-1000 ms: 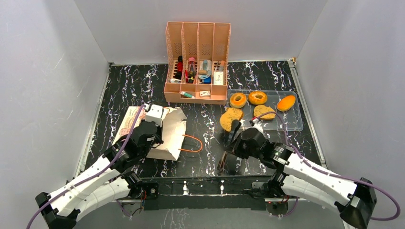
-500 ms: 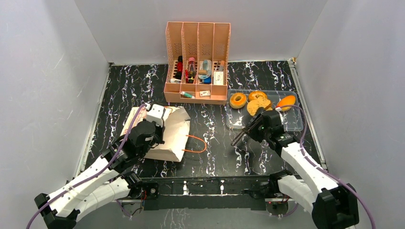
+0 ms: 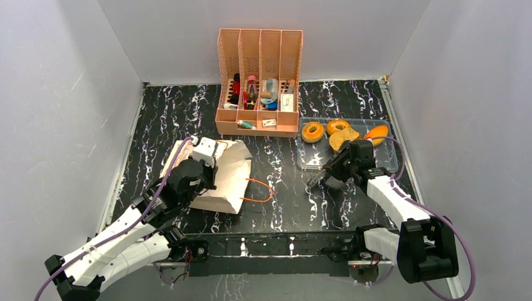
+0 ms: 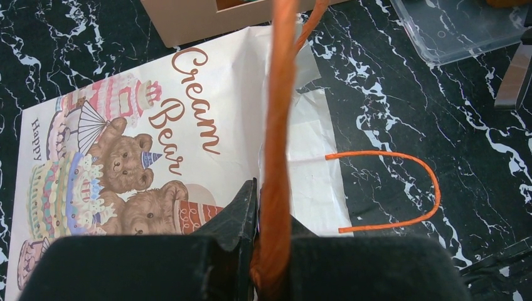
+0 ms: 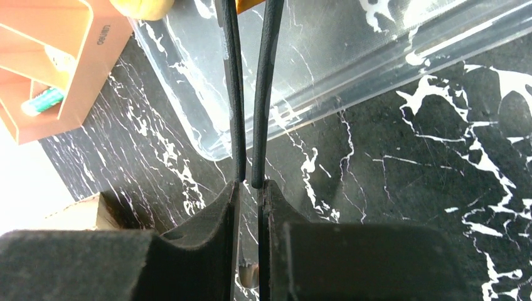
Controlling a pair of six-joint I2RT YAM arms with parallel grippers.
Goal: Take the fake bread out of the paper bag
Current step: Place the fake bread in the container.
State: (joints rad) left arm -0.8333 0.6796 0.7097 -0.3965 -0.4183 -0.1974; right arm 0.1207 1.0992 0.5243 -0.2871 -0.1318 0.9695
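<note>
The right gripper (image 5: 248, 25), nearly closed, pinches a brown toy toast slice (image 3: 340, 136) over the clear plastic tray (image 3: 383, 164) at 2 o'clock — dropped onto the golden ring (image 3: 336, 125), it may slide out — while the left gripper (image 4: 271, 207) clamps the orange cord (image 4: 279, 94) of the cream paper bag (image 4: 219, 94) at 8 o'clock.

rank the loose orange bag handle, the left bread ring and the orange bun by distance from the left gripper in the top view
From the left gripper:
1. loose orange handle, on the table right of the paper bag
2. left bread ring, tray's left end
3. orange bun, tray's right end
</note>
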